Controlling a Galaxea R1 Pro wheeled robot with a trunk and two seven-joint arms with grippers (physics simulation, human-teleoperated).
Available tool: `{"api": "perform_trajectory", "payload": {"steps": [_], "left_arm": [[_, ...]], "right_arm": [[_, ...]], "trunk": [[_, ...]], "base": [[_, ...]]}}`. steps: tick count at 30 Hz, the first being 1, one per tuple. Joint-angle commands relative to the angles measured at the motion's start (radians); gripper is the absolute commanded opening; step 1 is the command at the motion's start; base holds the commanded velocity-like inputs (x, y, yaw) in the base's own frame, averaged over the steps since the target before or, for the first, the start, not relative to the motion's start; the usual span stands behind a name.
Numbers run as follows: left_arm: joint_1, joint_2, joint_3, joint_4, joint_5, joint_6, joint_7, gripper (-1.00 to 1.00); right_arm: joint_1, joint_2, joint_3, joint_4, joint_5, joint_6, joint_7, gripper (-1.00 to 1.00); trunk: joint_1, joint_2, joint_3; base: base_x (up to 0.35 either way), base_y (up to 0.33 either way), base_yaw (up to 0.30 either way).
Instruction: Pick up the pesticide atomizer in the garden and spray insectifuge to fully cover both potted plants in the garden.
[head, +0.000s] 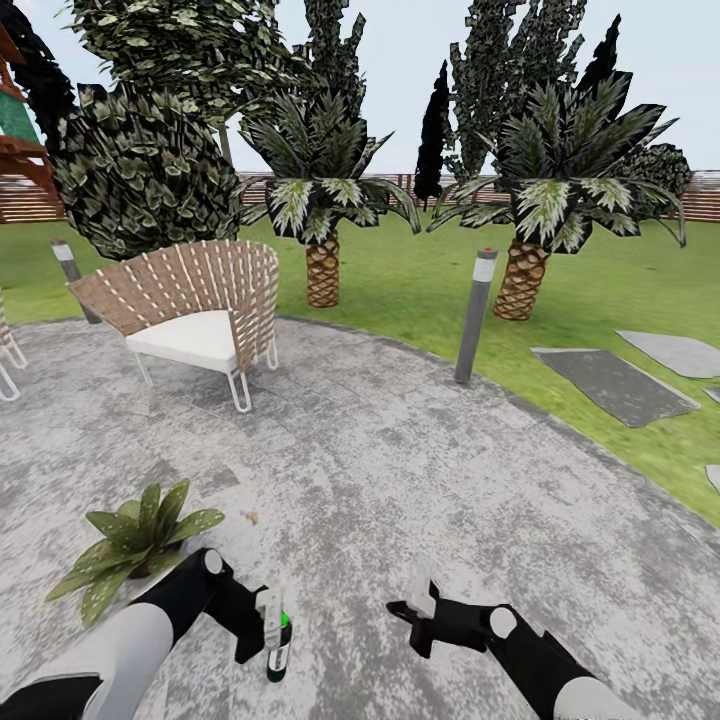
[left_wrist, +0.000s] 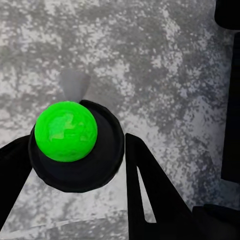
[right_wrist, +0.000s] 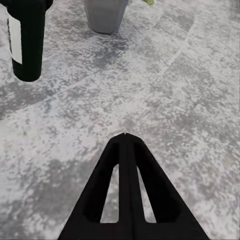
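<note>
Nearest the robot, the left gripper (head: 262, 628) is pinching the slim dark green pesticide atomizer with the white label strip (head: 277, 648), holding it upright just above the round grey mottled paved patio (head: 400, 470). In the left wrist view its two black fingers (left_wrist: 150, 185) are clamping either side of the bottle's dark round top with a bright green cap (left_wrist: 66, 131). The right gripper (head: 412, 607) is hanging beside it over the patio, its black fingers (right_wrist: 125, 175) pressed together with nothing between them. Just beyond the left arm, a potted plant with broad pointed green leaves (head: 135, 545) is standing on the paving; the right wrist view is catching its pale grey pot (right_wrist: 105, 15). Farther back, a woven brown chair with a white cushion (head: 195, 305) is sitting near the patio's far edge, a grey bollard lamp (head: 476, 315) is standing at the rim, and palm-like shrubs (head: 325, 205) are rising from the green lawn (head: 420, 280).
</note>
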Motion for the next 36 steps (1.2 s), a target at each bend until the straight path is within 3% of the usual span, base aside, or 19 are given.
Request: {"api": "perform_trajectory", "payload": {"steps": [1, 2, 3, 7, 9, 11, 18, 28, 36], "left_arm": [[0.000, -0.002, 0.006, -0.001, -0.010, -0.010, 0.004, -1.00], [0.000, -0.003, 0.005, 0.000, -0.011, -0.009, 0.015, -1.00], [0.000, -0.014, 0.005, 0.000, -0.016, -0.008, 0.046, -1.00], [0.001, -0.030, 0.002, 0.006, -0.023, -0.008, 0.070, -1.00], [0.006, -0.032, 0.001, 0.023, -0.029, -0.009, 0.087, -1.00], [0.007, -0.032, 0.000, 0.027, -0.030, -0.009, 0.092, -1.00], [0.007, -0.033, 0.001, 0.027, -0.036, -0.016, 0.094, -1.00], [0.007, -0.039, 0.012, 0.021, -0.023, -0.024, 0.083, -1.00], [0.007, -0.077, 0.013, 0.018, -0.024, -0.032, 0.065, -1.00]], "right_arm": [[0.000, 0.009, 0.002, -0.014, 0.008, -0.005, 0.017, -1.00], [0.000, 0.020, 0.002, -0.022, 0.008, -0.005, 0.037, -1.00], [0.000, 0.050, 0.002, -0.030, 0.008, -0.005, 0.068, -1.00], [0.000, 0.085, 0.003, -0.063, 0.007, -0.001, 0.077, -1.00], [0.000, 0.116, 0.003, -0.069, 0.007, 0.020, 0.078, -1.00], [0.000, 0.123, 0.003, -0.071, 0.007, 0.027, 0.079, -1.00], [0.000, 0.142, 0.004, -0.070, 0.007, 0.031, 0.079, -1.00], [0.000, 0.139, 0.003, -0.067, 0.013, 0.030, 0.079, -1.00], [0.000, 0.121, 0.003, -0.063, 0.016, 0.029, 0.077, -1.00]], "trunk": [[0.000, 0.000, -0.001], [0.000, 0.000, -0.001], [0.000, 0.000, -0.001], [0.000, 0.000, -0.001], [0.000, 0.000, -0.001], [0.000, 0.000, -0.001], [0.000, 0.000, -0.001], [0.000, 0.000, -0.001], [0.000, 0.000, -0.001]], "base": [[0.000, 0.000, 0.000], [0.000, 0.000, 0.000], [0.000, 0.000, 0.000], [0.000, 0.000, 0.000], [0.000, 0.000, 0.000], [0.000, 0.000, 0.000], [0.000, 0.000, 0.000], [0.000, 0.000, 0.000], [0.000, 0.000, 0.000]]}}
